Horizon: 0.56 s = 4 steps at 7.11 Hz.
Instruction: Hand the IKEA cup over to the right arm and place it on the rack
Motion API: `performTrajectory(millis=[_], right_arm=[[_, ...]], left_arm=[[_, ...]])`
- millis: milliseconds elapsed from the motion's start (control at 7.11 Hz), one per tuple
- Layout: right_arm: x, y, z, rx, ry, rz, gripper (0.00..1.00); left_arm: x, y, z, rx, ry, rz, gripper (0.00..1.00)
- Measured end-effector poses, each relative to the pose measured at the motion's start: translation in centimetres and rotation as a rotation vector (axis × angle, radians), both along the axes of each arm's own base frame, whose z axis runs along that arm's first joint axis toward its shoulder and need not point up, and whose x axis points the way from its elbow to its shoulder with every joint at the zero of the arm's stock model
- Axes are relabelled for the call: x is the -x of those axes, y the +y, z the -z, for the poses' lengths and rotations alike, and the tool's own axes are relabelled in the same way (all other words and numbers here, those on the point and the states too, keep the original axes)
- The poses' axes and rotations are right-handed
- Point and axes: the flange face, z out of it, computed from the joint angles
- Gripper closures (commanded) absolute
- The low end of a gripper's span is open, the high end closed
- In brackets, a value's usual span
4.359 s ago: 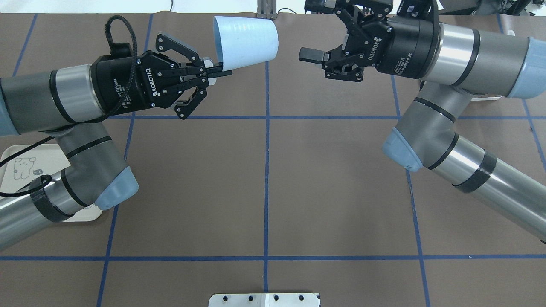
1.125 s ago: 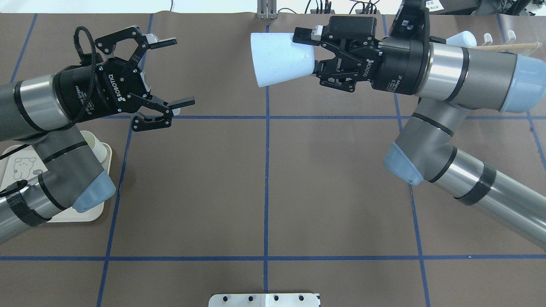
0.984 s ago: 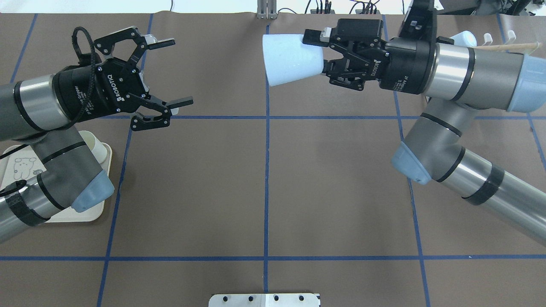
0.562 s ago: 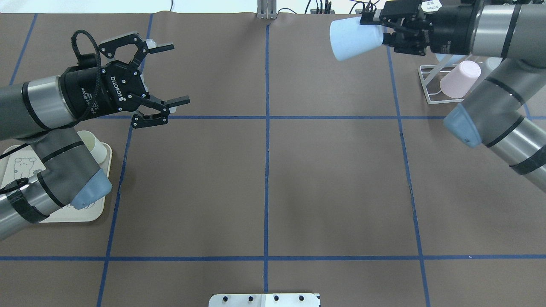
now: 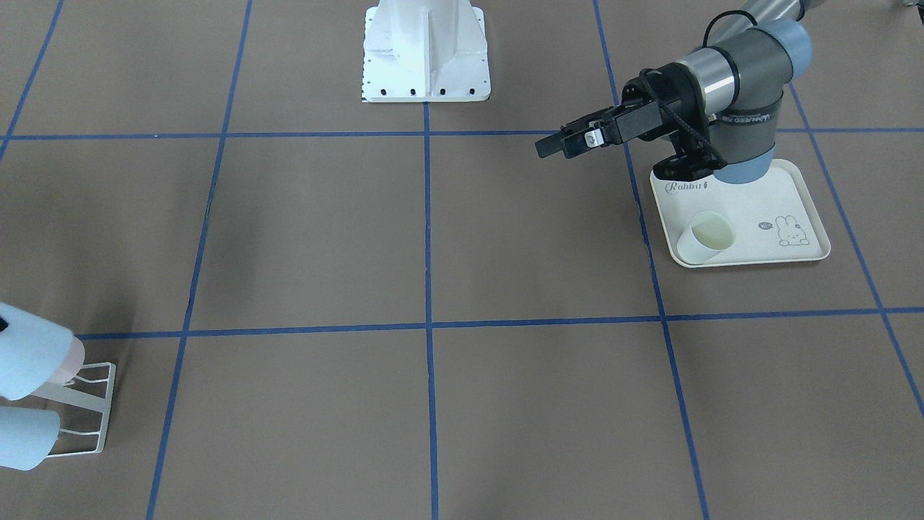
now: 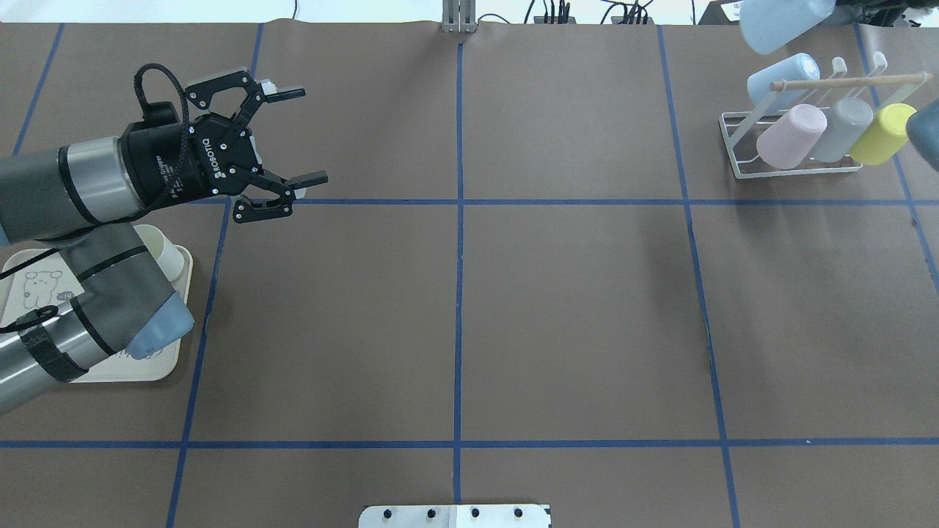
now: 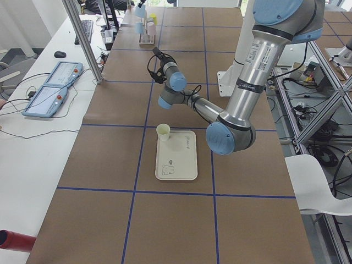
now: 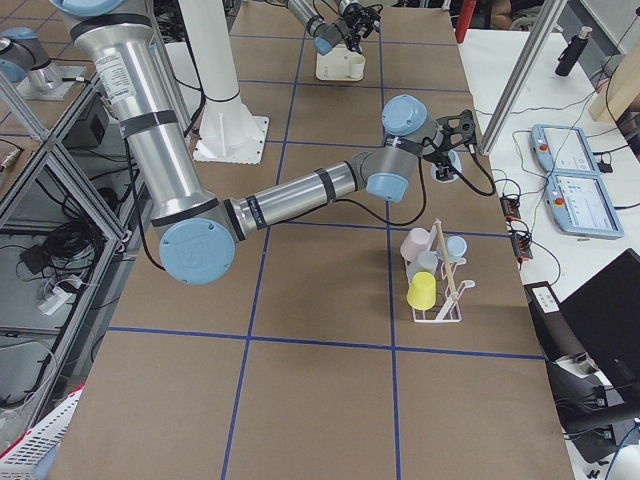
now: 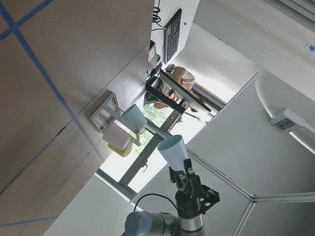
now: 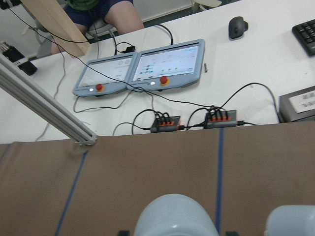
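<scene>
Beside the rack (image 6: 843,82), right end effector (image 9: 186,164) pinches the cup (image 9: 172,149); left end effector (image 6: 314,134) spread, empty. Only racking remains.

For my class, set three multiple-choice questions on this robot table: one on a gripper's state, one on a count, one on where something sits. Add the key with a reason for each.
1. The left gripper is: A open, holding nothing; B shut, holding nothing; C shut on a cup.
2. How many cups sit on the rack? A two; B four; C six.
3. The cream cup is: A in the left gripper; B on the rack; C on the tray.

Key: 1 A, its fingers stand wide apart with nothing between them. 2 B, a pale blue cup, a pink cup, a grey cup and a yellow cup show there. 3 C, it sits at one corner of the rabbit-print tray.
</scene>
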Motion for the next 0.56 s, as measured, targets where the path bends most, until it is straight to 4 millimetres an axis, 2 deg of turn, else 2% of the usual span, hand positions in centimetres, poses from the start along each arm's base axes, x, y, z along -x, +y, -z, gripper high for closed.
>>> performTrajectory(millis=[281, 422, 562], right_arm=[[-5.4, -1.8, -4.1, -0.010, 0.250, 0.076, 0.79], [-6.8, -3.1, -6.7, 0.009, 0.325, 0.121, 0.79], [-7.3, -5.3, -9.3, 0.049, 0.362, 0.158, 0.79]], left_arm=[[-0.6, -0.7, -1.3, -0.080, -0.161, 0.064, 0.00], [-0.8, -1.2, -2.0, -0.130, -0.261, 0.085, 0.00], [-0.6, -2.0, -2.8, -0.152, -0.353, 0.099, 0.00]])
